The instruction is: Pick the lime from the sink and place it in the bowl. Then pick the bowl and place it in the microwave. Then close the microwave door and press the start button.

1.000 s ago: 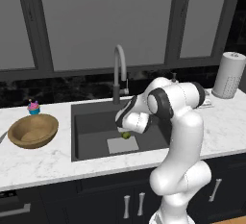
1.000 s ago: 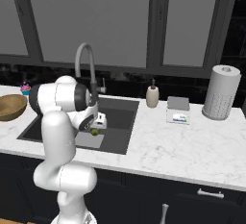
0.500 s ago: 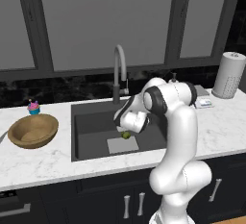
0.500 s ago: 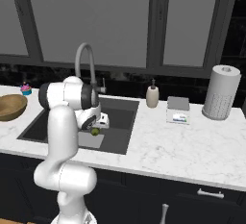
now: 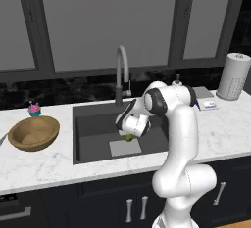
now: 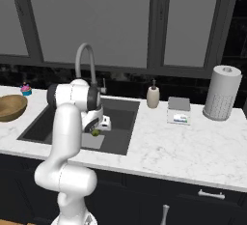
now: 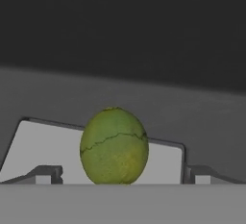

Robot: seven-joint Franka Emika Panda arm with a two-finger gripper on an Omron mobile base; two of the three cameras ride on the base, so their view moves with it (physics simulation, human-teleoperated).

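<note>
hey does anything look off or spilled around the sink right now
Nothing stands out. The lime sits between the claw fingers above the sink's drain plate. The bowl sits upright on the counter, a cupcake behind it.

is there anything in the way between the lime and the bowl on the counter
Nothing visible. The lime sits at the gripper inside the sink; the bowl lies on the counter beyond the sink's rim, with bare marble between. The cupcake stands behind the bowl, off that path.

Lime [image 7: 114,145] in sink [image 5: 93,124]; bowl [image 5: 33,133] left on counter [image 5: 44,166].
</note>
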